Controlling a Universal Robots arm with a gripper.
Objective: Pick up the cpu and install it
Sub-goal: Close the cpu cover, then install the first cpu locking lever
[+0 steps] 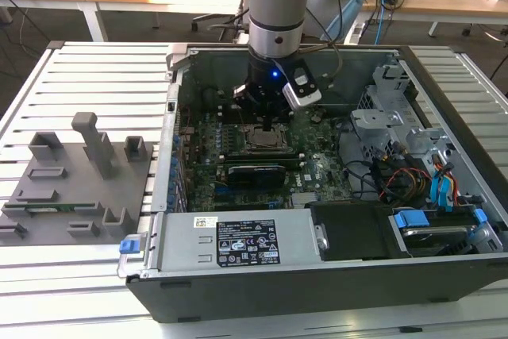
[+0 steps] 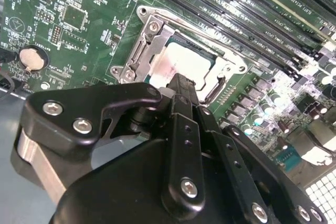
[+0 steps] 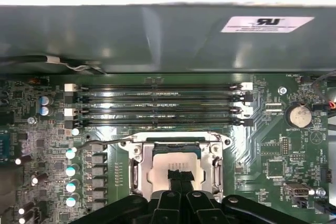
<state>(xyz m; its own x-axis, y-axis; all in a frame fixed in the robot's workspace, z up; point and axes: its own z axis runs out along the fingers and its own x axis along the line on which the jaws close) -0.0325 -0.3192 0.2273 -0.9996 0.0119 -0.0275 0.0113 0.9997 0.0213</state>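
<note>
**Chip Lay in Its Socket, Pincer Closed Above**

The small flat square cpu [image 3: 176,162], silver-grey metal on top, lay flat inside the square metal socket frame [image 3: 137,174] on the green motherboard [image 3: 262,145], within the open dark computer case [image 1: 317,295]. The black gripper [image 3: 181,174] hung directly over it, its two fingers pressed together with nothing between them. Whether their tips touched the chip's top could not be told. Four long black memory slots [image 3: 157,103] ran just beside the socket, and a round silver coin battery [image 3: 296,115] sat near. On the pale slatted table [image 1: 95,77], at the exterior view's left, a grey moulded fixture [image 1: 71,188] lay beside the case.
</note>
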